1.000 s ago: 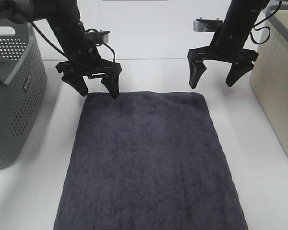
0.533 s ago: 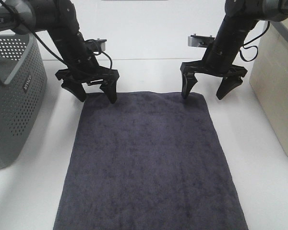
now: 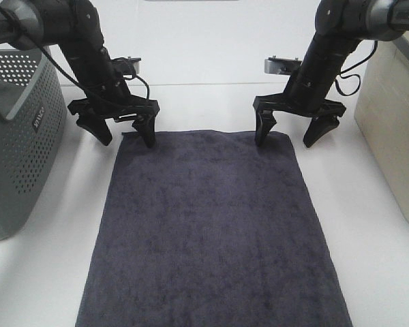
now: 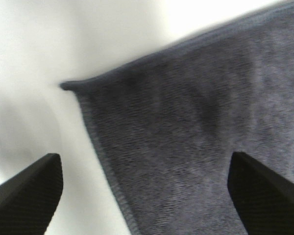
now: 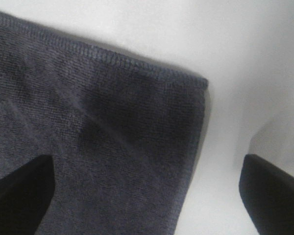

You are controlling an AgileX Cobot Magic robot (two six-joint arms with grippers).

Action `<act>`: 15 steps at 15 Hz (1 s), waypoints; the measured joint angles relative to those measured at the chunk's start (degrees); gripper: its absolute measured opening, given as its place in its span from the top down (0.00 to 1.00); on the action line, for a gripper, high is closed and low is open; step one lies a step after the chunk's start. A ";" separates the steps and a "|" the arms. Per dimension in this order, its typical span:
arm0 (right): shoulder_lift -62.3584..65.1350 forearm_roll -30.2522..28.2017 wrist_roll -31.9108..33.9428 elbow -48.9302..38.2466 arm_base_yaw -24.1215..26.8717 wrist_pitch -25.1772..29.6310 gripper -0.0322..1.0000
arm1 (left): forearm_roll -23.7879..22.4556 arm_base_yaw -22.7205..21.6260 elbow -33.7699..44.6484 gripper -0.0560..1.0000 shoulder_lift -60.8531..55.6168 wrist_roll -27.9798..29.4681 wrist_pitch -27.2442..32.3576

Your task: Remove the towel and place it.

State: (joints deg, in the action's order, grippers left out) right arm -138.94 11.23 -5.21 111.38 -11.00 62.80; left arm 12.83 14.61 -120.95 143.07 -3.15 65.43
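Observation:
The dark charcoal towel lies spread flat on the white table, reaching from the near edge of the exterior view to the two arms. My left gripper stands open, straddling the towel's far left corner, one finger above the cloth and one above the bare table. Over the far right corner my right gripper is open the same way, its left finger above the cloth. Both wrist views show the towel between spread fingertips, nothing gripped.
A grey perforated basket stands at the left edge of the table. A beige bin stands at the right edge. White table shows behind the towel and along both of its long sides.
Both grippers have come down toward the towel's far corners. The right one also shifted left. Their jaws stayed open; the towel has not moved.

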 joint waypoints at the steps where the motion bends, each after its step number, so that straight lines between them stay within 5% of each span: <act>1: -0.63 0.11 0.00 0.00 0.00 -0.40 0.04 | -0.52 -0.29 0.00 0.14 0.00 0.17 -0.52; 15: -0.86 1.55 0.00 0.00 0.00 -3.55 0.05 | -0.06 -0.80 -0.34 0.14 2.01 0.34 -2.75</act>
State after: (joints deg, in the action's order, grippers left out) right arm -139.80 12.78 -5.21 111.38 -11.00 59.24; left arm 12.78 13.81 -121.30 145.07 -2.81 62.68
